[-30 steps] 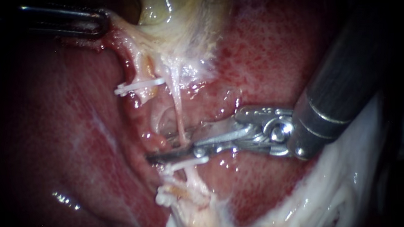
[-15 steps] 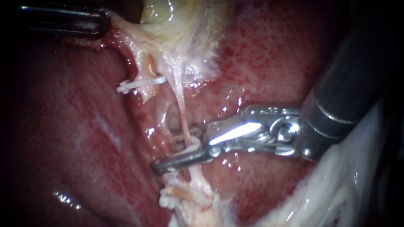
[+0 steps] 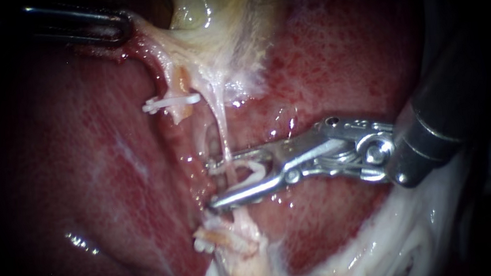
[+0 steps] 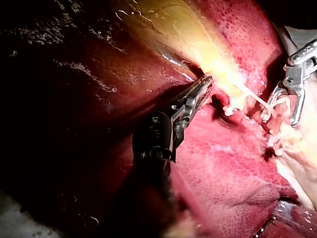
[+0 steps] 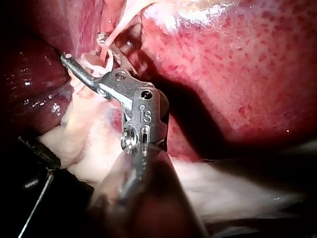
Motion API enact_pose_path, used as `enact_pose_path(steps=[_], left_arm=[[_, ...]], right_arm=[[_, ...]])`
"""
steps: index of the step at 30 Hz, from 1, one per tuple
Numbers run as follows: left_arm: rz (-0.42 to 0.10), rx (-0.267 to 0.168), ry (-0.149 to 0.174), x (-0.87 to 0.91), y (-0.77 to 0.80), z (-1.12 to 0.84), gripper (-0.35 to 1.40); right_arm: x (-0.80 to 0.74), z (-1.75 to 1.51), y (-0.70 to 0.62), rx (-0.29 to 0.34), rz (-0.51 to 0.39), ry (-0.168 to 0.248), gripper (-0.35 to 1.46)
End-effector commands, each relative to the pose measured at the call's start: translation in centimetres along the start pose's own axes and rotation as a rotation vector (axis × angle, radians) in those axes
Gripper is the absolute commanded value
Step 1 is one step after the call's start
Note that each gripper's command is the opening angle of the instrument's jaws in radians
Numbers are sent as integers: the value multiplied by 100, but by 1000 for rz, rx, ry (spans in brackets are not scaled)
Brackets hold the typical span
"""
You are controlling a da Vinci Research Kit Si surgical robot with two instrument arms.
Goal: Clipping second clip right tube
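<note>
The thin pale right tube [image 3: 220,128] runs down from the gallbladder [image 3: 214,19] to a pale stump. My right instrument [image 3: 211,185] comes in from the right, its jaws open and straddling this tube. A white clip [image 3: 251,174] sits on the tube between the jaws. The left tube carries its own white clip [image 3: 171,101], and another clip [image 3: 202,245] sits low on the stump. My left instrument [image 3: 125,28] at the upper left is shut on tissue at the gallbladder's edge, also seen in the left wrist view [image 4: 204,87]. The right wrist view shows the open jaws [image 5: 83,47] around the tube.
Red liver [image 3: 87,184] surrounds the tubes on both sides. White fatty tissue [image 3: 414,241] lies under the right instrument's dark shaft [image 3: 445,101]. In the left wrist view my right instrument [image 4: 281,119] stands beyond the left jaws, past the tubes.
My right instrument's jaws, open around the right tube a second ago, are still open, and the instrument has drawn back to the right. The white clip now shows between them. The left instrument has stayed still.
</note>
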Motion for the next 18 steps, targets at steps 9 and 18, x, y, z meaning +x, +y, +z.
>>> enact_pose_path(steps=[9,18], left_arm=[[0,0,0,0,0,0,-35],[0,0,0,0,0,0,-35]], right_arm=[[-5,26,6,45,28,8,48],[-3,36,-2,90,50,29,47]])
